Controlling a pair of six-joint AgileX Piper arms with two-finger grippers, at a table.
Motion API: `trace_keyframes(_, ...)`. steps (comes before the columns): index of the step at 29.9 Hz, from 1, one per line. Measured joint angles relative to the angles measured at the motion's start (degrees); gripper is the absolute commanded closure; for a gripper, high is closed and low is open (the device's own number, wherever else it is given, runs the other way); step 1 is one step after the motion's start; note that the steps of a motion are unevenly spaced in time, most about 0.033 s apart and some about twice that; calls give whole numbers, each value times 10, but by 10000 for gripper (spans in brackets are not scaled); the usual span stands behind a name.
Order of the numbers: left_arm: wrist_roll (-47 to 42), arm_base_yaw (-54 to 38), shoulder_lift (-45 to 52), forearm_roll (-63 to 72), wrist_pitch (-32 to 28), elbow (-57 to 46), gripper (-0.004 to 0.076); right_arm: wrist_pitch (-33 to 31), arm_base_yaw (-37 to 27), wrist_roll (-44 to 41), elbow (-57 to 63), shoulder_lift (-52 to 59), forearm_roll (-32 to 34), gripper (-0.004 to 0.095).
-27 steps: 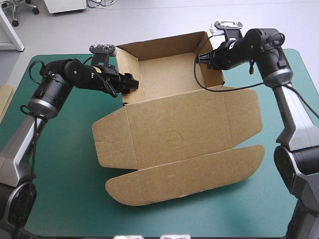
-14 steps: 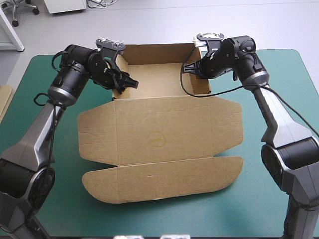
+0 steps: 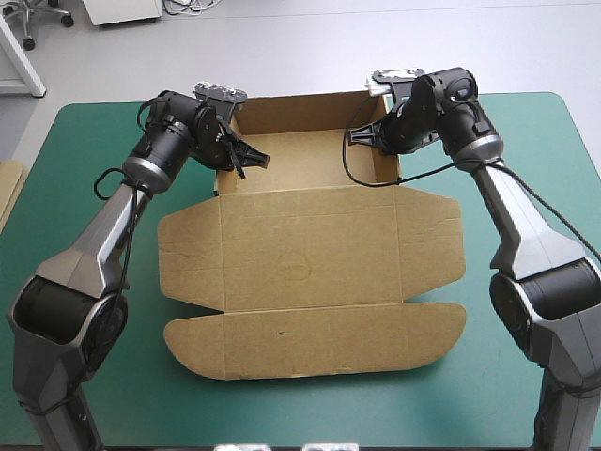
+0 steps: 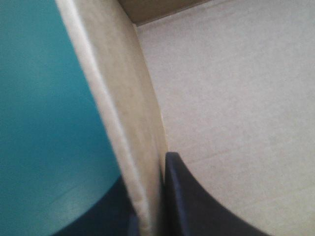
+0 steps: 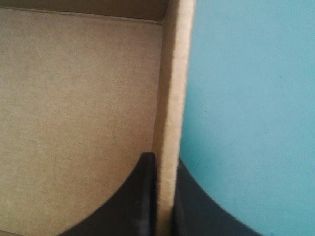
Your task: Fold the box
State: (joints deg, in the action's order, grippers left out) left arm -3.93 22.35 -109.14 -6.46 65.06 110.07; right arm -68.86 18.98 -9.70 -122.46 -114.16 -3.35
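brown board, one cut sheet: the box (image 3: 300, 160), an open tray ahead of both wrists toward the far edge of the tabletop (image 3: 141, 385) (teal-green cover), its lid (image 3: 310, 254) and flaps spread out on the near side. left gripper (image 3: 246, 158): black fingers (image 4: 197, 206) all but closed, pinching the left side wall (image 4: 123, 98). one finger is inside the tray, the other outside over the cover, and the wall's rim runs on ahead of the tips. right gripper (image 3: 364, 136): fingers (image 5: 140, 196) pinching the right side wall (image 5: 170, 98) the same way, one finger over the tray floor, the other on the cover side. handling, by judgement: light; stiff across each panel but weak along the score lines, so it should hinge there readily and may spring back once released; a hard pinch could dent a rim; the matt surface makes slipping unlikely. best hold, by judgement: the wall rims between the fingers, or the lid's free edge, clear of the corners. adjacent item: an edge of more board (image 3: 7, 193) at the tabletop's left edge, well apart from either gripper.
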Motion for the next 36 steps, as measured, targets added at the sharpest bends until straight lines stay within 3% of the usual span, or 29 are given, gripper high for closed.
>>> trace_keyframes(15, -12, 0, -44, -13, 2, -1, 734, -18, 0, 1, 0, -58, -7, 906)
trace_keyframes(36, -32, 0, -114, -14, -58, -23, 734, -1, 0, 9, 0, -119, 28, 908)
